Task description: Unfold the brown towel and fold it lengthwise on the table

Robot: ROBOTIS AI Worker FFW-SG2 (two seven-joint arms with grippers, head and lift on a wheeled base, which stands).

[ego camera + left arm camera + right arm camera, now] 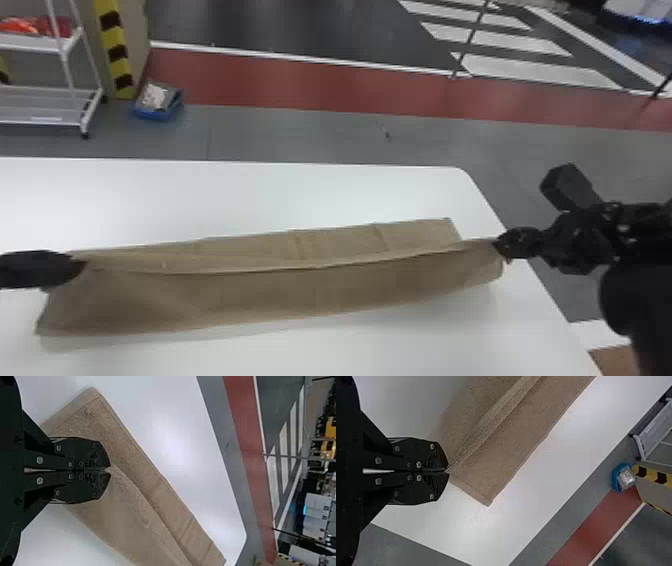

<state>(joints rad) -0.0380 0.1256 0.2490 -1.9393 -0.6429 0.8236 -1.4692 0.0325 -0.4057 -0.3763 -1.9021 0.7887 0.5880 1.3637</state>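
Towel point(310, 296), brown and drawn out long, lay across the white table point(240, 200), its raised edge running between the robot's two hands. From where I stood, the left gripper point(109, 470) had its fingers brought together on that edge near one end, with the fabric nipped at the very tips; the right gripper point(448, 471) had the same sort of pinch by the other end, its fingers pressed closed too. Beyond the raised edge a flat strip rested on the table, and the nearer part sloped down toward the robot. I judged it light, limp stuff with a soft nap, nothing to break and not slippery, though apt to sag in the middle if the hands drew together. Those two end grips looked right for a lengthwise fold, best held level and evenly taut. I could make out no label or lettering on the towel.
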